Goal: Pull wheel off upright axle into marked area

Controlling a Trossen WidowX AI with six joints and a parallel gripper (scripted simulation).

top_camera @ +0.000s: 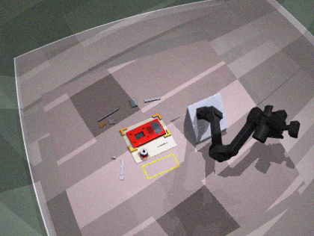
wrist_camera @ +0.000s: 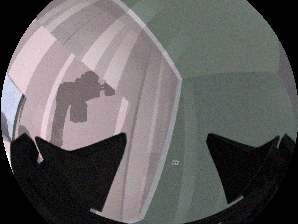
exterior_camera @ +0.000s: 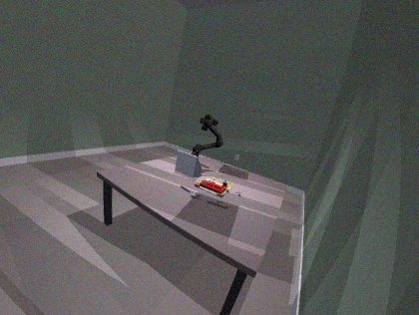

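Note:
The wheel [top_camera: 143, 153] [exterior_camera: 225, 183], small and round with a pale top and a dark centre, sits on its upright mount at the front left of the cream board. The axle is mostly hidden by the wheel. The marked area is a yellow outline [top_camera: 164, 172] on the table just beside the board; nothing lies inside it. My gripper [wrist_camera: 169, 139] is open and empty, its black fingers wide apart. It is raised high, far to the right of the wheel in the top view, and faces a wall and the floor. Neither the wheel nor the marked area shows in the wrist view.
A red plate [top_camera: 143, 140] with cut-outs lies between orange corner brackets on the cream board [top_camera: 153, 151]. A grey wedge-shaped block [top_camera: 214, 101] [exterior_camera: 186, 163] stands under the arm's base. A pale wrench-like piece [top_camera: 122, 169], a grey rod [top_camera: 108, 114] and a flat bar [top_camera: 152, 99] lie around the board.

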